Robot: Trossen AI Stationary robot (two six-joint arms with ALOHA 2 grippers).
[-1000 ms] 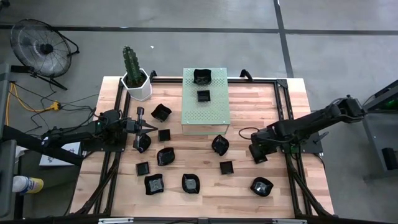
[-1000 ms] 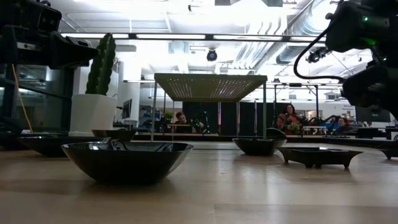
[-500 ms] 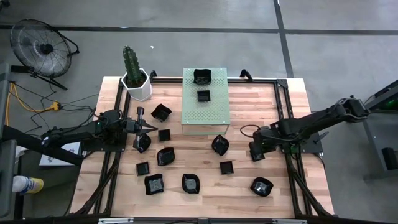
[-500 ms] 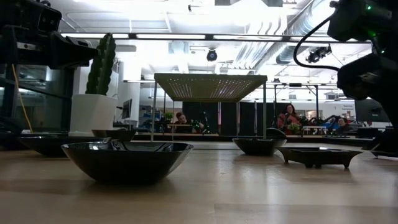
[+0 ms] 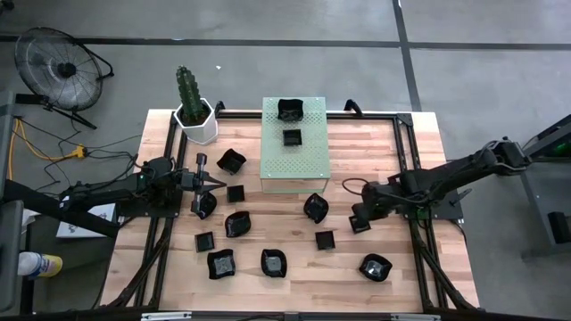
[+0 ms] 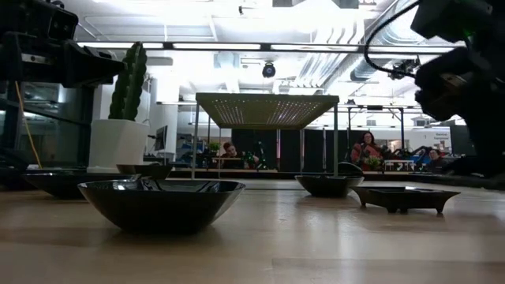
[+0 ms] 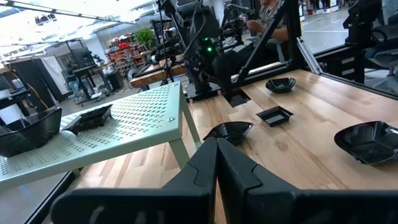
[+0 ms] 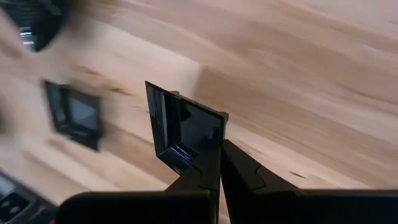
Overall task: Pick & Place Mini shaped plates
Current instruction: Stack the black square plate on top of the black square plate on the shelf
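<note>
Several small glossy black plates lie on the wooden table, among them plate, plate and plate. Two more rest on the pale green perforated block: plate and plate. My right gripper is right of the table's middle, shut on a small square plate. My left gripper waits shut at the table's left, above the plates there, and touches nothing. My right gripper pinches the square plate by its rim between the two fingers, at one edge near a corner. The fingers slant down at it from the table's right. The plate is lifted clear of the wood and stands tilted on edge, its hollow toward the wrist camera.
A white hexagonal cactus pot stands at the far left corner. The green block fills the far middle. A black frame runs along the table's sides. Bare wood lies between the block and the right arm.
My right gripper has moved toward the table's left, carrying the square plate with it above the wood. The left arm and the other plates have kept still.
</note>
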